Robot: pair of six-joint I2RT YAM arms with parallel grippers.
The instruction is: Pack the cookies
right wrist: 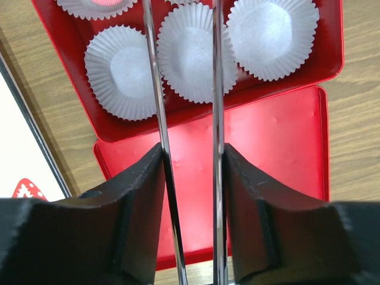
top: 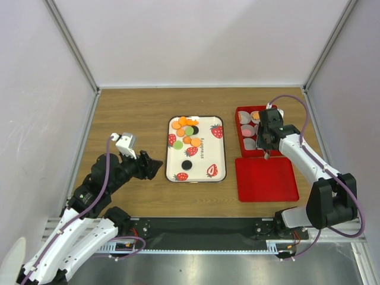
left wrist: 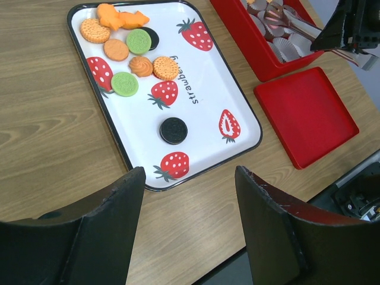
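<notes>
Several cookies (top: 187, 132), orange, green and black, lie in the far half of the white strawberry tray (top: 202, 159); in the left wrist view a lone black cookie (left wrist: 173, 130) lies apart from the cluster (left wrist: 138, 42). My right gripper (top: 265, 142) hangs over the red box (top: 243, 148), part open around metal tongs (right wrist: 156, 89) whose two arms run out over the white paper cups (right wrist: 196, 53). One cup at the top edge holds a pink cookie (right wrist: 105, 2). My left gripper (left wrist: 190, 173) stands open over the table by the tray's near left corner, holding nothing.
The red lid (top: 266, 179) lies flat just in front of the red box. White walls close in the wooden table on three sides. The tray's black rim (left wrist: 202, 172) is just ahead of my left fingers (left wrist: 119, 214).
</notes>
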